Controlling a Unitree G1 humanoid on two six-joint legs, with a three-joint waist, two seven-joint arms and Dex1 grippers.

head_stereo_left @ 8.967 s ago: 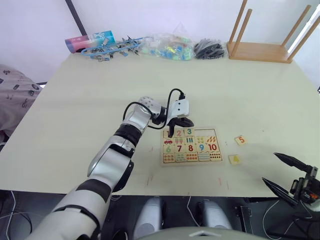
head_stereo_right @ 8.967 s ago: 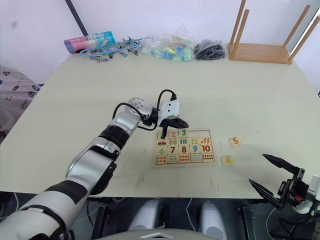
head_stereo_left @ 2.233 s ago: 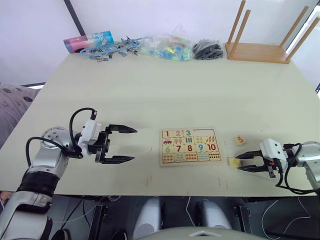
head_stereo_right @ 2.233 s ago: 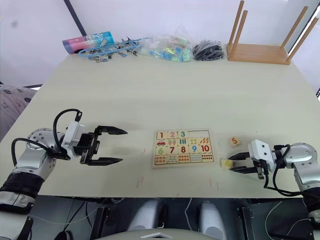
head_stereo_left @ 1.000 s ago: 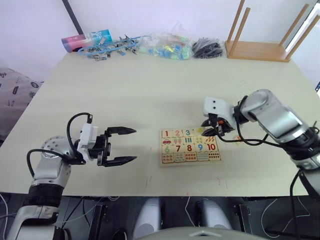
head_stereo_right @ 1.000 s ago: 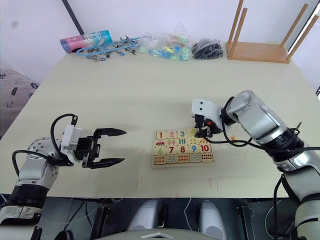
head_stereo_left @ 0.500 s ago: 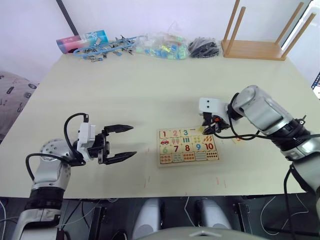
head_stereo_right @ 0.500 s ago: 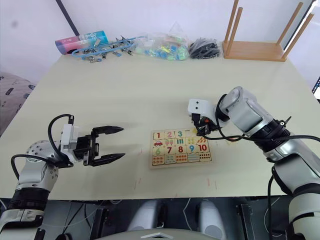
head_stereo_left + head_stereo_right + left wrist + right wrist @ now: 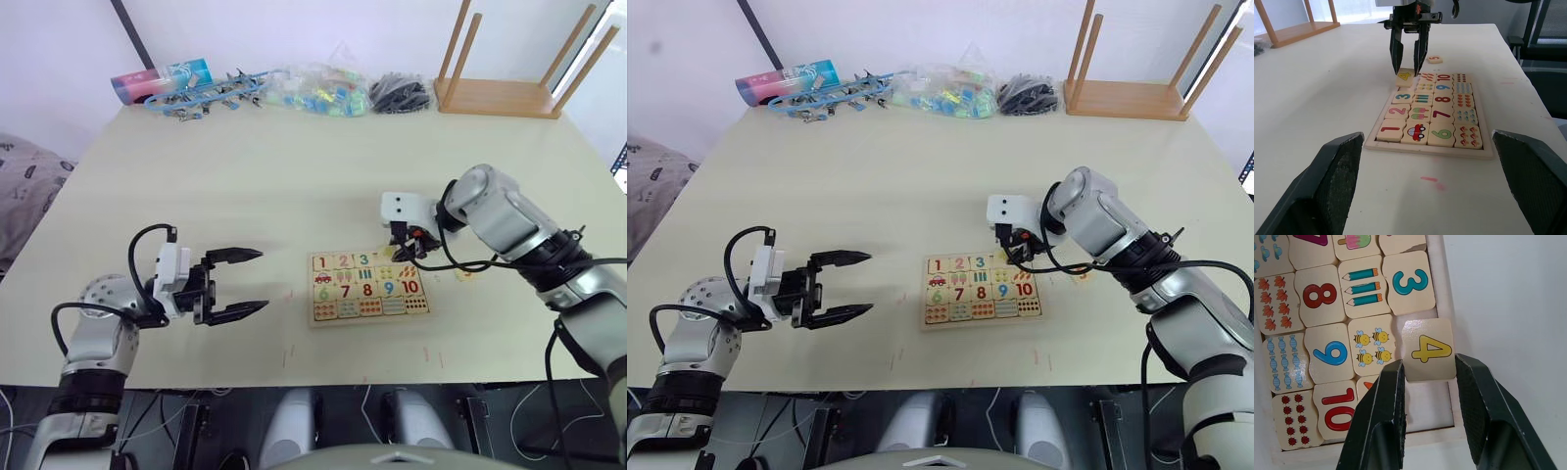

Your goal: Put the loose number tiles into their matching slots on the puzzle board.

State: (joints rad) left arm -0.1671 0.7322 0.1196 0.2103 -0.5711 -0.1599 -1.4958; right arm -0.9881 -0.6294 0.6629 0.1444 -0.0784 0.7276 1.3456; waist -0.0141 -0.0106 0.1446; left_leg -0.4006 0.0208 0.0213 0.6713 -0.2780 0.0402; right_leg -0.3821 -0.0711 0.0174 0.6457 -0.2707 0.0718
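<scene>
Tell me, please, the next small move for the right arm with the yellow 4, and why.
Probably shift the 4 tile slightly toward the bees picture, then lower it. The right gripper holds the tile between its jaws beside the 3 tile, but the tile overhangs the board's frame instead of sitting inside it.

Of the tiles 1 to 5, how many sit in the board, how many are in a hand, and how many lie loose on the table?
In the board: 3 (tile 1, tile 2, tile 3)
In the right hand: 1 (tile 4, at the board's edge)
Loose on the table: 1 (tile 5)
Total: 5
</scene>
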